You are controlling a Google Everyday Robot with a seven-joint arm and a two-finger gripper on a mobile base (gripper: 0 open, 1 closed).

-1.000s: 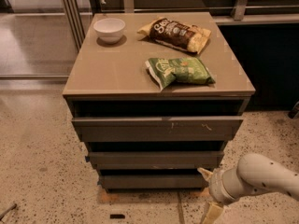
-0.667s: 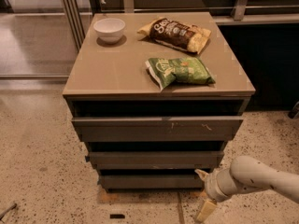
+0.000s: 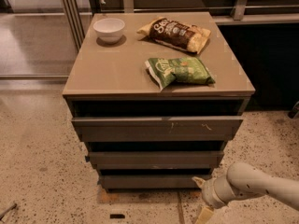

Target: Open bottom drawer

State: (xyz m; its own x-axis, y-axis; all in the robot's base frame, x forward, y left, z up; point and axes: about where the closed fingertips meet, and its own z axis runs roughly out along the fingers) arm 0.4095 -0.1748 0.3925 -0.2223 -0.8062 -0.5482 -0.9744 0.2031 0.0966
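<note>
In the camera view, the claw [image 3: 202,198] sits low at the right, just above the speckled floor, on the end of the white arm. Its two pale fingers stand apart, gripping nothing. The upper fingertip [image 3: 199,181] is at the right end of the bottom drawer [image 3: 149,181]; whether it touches cannot be told. That drawer's plain dark front runs off to the claw's left. The middle drawer [image 3: 156,159] is up and to the left of the claw, and the scratched top drawer [image 3: 156,128] is higher still. Well above the claw, the bench [image 3: 117,71] carries a green bag [image 3: 180,71], a brown bag [image 3: 176,33] and, farthest up-left, a white bowl [image 3: 109,29].
</note>
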